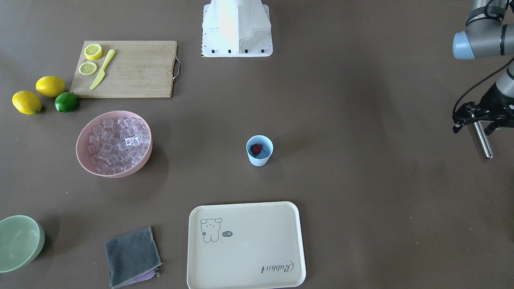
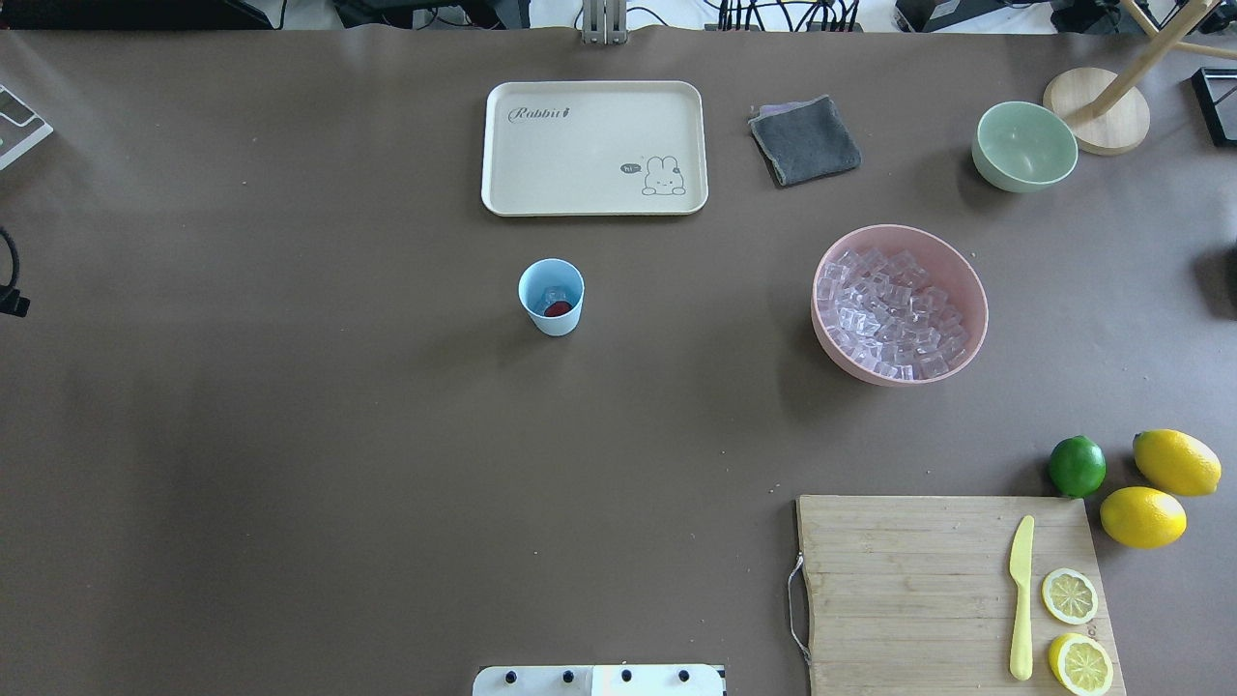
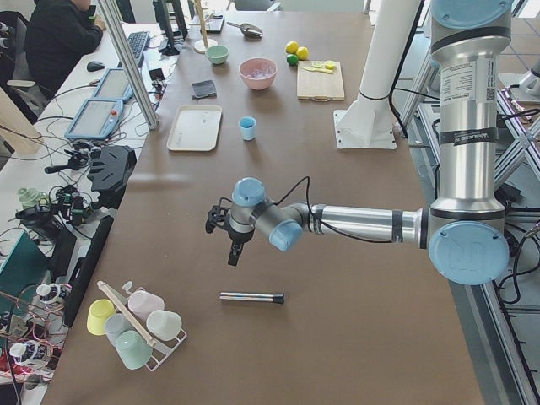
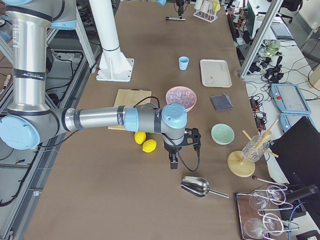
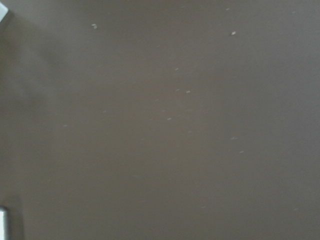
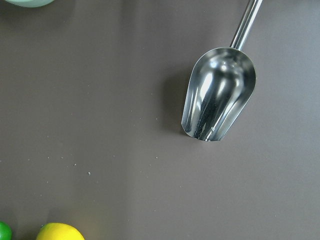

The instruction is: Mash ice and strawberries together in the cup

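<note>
Overhead exterior shows tray (image 2: 580, 145) printed "Rabbit" (bunny drawing, "hi") near cup (image 2: 556, 326)

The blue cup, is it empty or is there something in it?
Not empty. The cup stands upright with a red strawberry inside; what looks like ice lies beside it.

Cropped at front view's left edge: pale green bowl (image 1: 20, 241). Cropped at its right edge: left gripper (image 1: 476, 118), open or closed unreadable. Not in front view: right gripper. Too small to count: ice (image 2: 553, 293) in cup (image 2: 553, 327); strawberry (image 2: 558, 309) top unreadable too. Cropped on right wrist view: scoop (image 6: 217, 100) handle, lemon (image 6: 59, 231). Blurred on left wrist view: table (image 5: 160, 120) only, pale sliver (image 5: 2, 222) at lower-left corner unidentifiable.
</note>
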`<state>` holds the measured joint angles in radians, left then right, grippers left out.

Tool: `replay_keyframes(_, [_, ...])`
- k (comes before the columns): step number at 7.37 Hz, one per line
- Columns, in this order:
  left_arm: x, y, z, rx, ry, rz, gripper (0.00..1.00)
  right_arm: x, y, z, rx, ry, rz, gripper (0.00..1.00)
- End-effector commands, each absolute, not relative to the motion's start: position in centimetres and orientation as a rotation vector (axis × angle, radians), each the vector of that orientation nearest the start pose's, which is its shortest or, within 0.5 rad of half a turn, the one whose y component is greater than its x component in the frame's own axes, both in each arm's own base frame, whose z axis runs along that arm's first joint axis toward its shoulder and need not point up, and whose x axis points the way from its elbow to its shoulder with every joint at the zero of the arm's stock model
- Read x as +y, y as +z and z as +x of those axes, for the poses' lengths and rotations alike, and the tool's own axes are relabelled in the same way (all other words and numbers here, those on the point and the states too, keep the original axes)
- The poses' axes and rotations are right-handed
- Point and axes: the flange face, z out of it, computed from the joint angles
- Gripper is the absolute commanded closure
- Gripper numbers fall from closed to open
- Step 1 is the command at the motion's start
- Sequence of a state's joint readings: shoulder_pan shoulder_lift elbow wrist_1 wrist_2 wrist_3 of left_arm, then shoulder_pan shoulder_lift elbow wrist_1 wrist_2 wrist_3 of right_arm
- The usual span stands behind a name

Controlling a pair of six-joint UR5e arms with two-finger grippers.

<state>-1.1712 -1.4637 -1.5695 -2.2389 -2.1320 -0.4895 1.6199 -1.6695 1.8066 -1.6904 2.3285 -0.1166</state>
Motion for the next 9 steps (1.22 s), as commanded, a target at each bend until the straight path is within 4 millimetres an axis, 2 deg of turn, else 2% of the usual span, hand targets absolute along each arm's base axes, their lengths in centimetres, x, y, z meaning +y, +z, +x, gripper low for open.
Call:
replay_keyframes(1, [-42.5,72.3,8.3,0.73,0.073,0.264,0.03,-44.4,60.0,8.7,-0.753,-0.074,0.086,0.0])
replay_keyframes(3, [-41.4,74.9,7.9,0.737,0.038,0.254,0.03,-44.3,59.8,8.8,-0.751,-0.072,0.09,0.0])
replay_keyframes(6, [-42.1,74.6,8.3,0.751,-0.012,0.244,0.05,-44.2,59.8,9.0,-0.75,-0.069,0.091,0.0])
replay_keyframes(9, [-46.0,74.3,10.2,0.755,0.011,0.259,0.07,-44.1,60.0,9.1,-0.751,-0.063,0.088,0.01])
